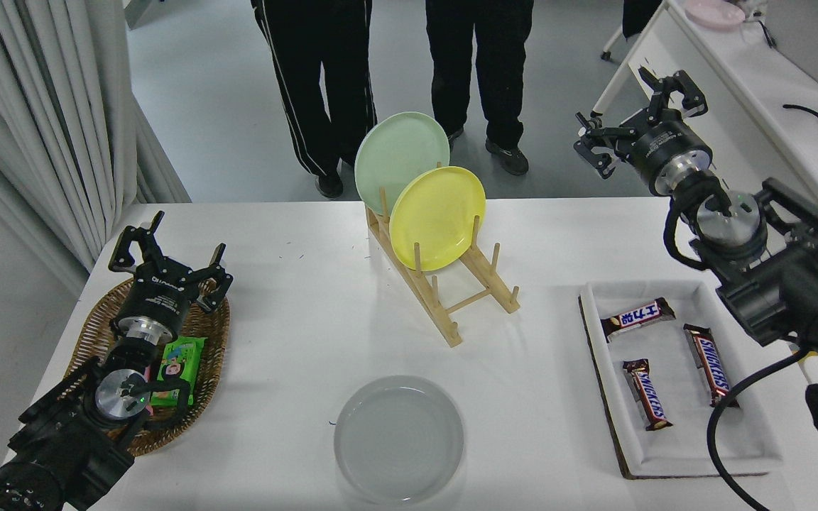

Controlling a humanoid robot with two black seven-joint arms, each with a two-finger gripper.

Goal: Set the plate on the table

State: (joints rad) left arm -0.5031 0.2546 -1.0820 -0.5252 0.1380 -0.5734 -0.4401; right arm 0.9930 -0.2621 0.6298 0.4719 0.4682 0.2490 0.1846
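Note:
The light-grey plate (398, 438) lies flat on the white table (295, 333) near its front edge, with nothing touching it. My right gripper (640, 128) is open and empty, held high beyond the table's far right corner, far from the plate. My left gripper (167, 255) is open and empty, parked at the lower left above a wicker basket (89, 333).
A wooden rack (451, 291) at the table's middle back holds a yellow plate (437, 216) and a pale green plate (400, 156) upright. A white tray (757, 433) with candy bars is at the right. The basket holds a green packet (178, 365). Two people stand behind the table.

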